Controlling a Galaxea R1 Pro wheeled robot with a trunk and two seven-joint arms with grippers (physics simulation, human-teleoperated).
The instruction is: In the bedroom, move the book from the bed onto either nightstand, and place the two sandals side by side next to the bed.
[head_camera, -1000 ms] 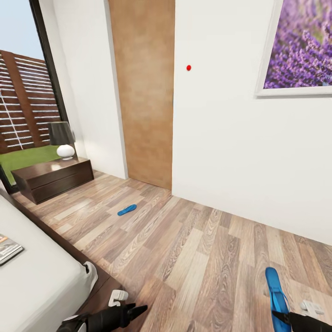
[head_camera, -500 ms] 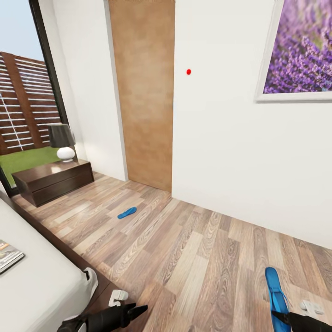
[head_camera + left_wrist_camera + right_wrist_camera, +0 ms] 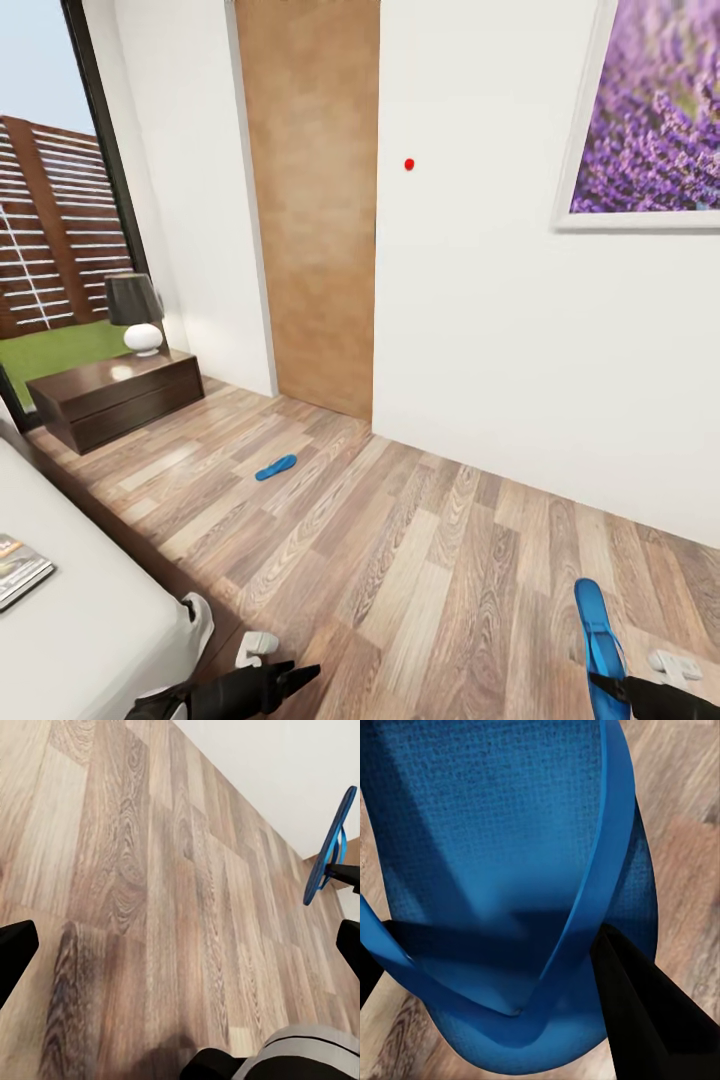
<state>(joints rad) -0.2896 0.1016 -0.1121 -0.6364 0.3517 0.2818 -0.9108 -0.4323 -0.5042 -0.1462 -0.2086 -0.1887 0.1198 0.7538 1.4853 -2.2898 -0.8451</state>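
One bright blue sandal (image 3: 598,628) hangs over the plank floor at the lower right, with my right gripper (image 3: 612,684) shut on it. In the right wrist view the sandal (image 3: 502,847) is close up, and a black finger (image 3: 641,1012) presses by its thong strap. The other sandal (image 3: 276,467) lies on the floor between the bed (image 3: 90,610) and the wall. The book (image 3: 20,570) rests on the mattress at the left edge. A dark nightstand (image 3: 115,398) stands beyond the bed. My left gripper (image 3: 298,674) is open and empty, low beside the bed's corner.
A black-shaded lamp (image 3: 136,312) sits on the nightstand by the tall window (image 3: 50,220). A wooden door panel (image 3: 312,200) and a white wall with a lavender picture (image 3: 655,110) lie ahead. Open plank floor (image 3: 420,540) stretches between bed and wall.
The whole view has shifted slightly downward, so the camera moved. My right gripper still holds the sandal, and the floor sandal, book and left gripper keep their places.
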